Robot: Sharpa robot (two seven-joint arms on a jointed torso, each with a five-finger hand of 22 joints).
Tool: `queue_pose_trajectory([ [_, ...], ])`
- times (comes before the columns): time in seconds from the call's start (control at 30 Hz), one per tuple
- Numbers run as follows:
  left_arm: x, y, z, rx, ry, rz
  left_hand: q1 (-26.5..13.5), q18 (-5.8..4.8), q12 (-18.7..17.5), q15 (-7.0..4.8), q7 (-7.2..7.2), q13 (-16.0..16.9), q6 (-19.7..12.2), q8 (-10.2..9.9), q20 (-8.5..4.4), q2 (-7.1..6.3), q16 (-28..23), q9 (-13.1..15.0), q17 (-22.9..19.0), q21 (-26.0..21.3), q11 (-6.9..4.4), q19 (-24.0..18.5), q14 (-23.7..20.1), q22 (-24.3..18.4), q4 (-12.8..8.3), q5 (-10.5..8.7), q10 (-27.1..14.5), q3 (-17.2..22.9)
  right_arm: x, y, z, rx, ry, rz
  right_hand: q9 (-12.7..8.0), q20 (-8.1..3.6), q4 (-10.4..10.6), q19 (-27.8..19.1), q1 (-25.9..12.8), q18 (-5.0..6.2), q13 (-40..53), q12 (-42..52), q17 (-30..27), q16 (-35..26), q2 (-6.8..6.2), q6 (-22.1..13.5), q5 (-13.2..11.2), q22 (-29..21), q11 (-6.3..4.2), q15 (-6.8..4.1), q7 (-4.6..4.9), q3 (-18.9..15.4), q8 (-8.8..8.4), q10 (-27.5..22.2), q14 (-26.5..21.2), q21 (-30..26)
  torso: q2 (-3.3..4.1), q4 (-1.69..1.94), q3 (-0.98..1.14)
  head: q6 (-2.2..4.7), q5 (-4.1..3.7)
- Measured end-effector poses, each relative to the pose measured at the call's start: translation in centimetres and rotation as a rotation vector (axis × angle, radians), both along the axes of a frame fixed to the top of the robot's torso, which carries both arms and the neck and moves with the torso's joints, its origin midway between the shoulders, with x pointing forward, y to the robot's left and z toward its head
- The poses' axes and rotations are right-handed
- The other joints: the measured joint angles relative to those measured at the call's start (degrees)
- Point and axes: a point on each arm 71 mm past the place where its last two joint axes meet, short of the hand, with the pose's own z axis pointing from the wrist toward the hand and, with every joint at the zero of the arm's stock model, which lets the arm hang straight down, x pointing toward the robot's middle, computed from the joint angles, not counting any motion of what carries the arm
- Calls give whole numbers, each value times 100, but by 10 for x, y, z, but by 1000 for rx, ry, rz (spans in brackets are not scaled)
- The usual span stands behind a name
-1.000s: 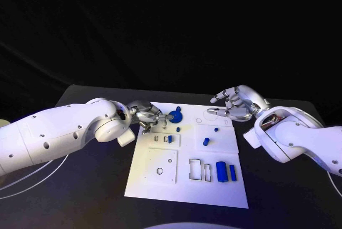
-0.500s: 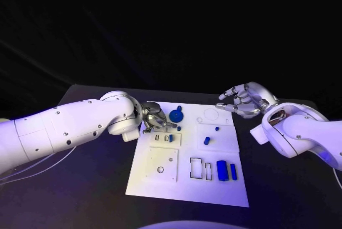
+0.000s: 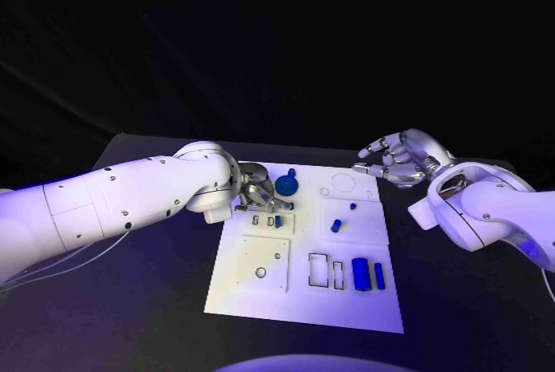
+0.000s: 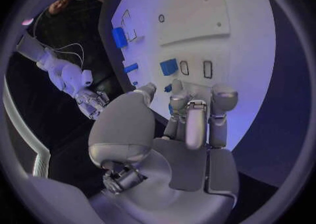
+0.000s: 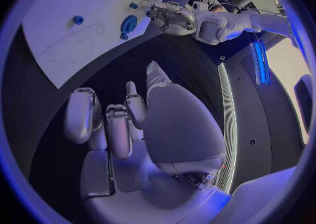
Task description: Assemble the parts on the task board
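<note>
My left hand [image 3: 259, 196], fingers curled with nothing visibly held, hovers over the task board [image 3: 303, 308] near the round blue part [image 3: 285, 187], which I judge I must grasp next; right hand [image 3: 399, 165] waits open.

The head camera looks down on the task board [image 3: 303, 300]. Each wrist camera sits close behind its own hand, and both also see the board.
</note>
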Motion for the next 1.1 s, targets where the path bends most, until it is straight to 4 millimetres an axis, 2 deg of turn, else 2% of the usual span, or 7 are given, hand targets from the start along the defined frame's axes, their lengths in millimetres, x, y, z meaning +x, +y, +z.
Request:
queue_pose_trajectory([
  [0.5, -1, -3, -3, 55, 20, -38, -22, 1, 0, 1, 0, -9, 0, 24, -20, 23, 0, 26, 0, 49, 0, 20, 0, 64, 0, 0, 0, 0, 2, 0, -1, -5, 5, -1, 2, -21, 0, -21, -22, 0, -8, 0, 0, 0, 23, 0, 0, -1, -12, 0, 0, 0, 0, -12, 0, 0, 9, -2, -13, -13, 20],
  [1.0, -3, -6, -5, 76, 41, -65, -22, 1, 23, 1, -20, 11, -21, 45, 0, 23, 0, 78, -1, 75, 1, 39, 0, 91, 0, 0, -1, 0, 4, -1, -2, -10, 10, -5, 3, -20, 0, -20, -22, 0, -18, -24, 0, 0, 22, 0, 0, -2, -21, -1, 0, 0, 0, -20, 0, -35, 14, -6, -13, -43, 29],
  [1.1, -4, -7, -5, 77, 44, -71, 15, 2, 46, 1, -22, 24, -22, 48, 0, 60, 0, 93, -1, 75, 1, 39, 0, 105, 0, 0, -1, 1, 4, -1, -2, -12, 11, -7, 3, -20, 0, -20, -22, 0, -18, -24, 0, 0, 22, 0, 0, -3, -21, 0, 0, 0, 0, -21, 0, -35, 14, -5, -13, -61, 27],
])
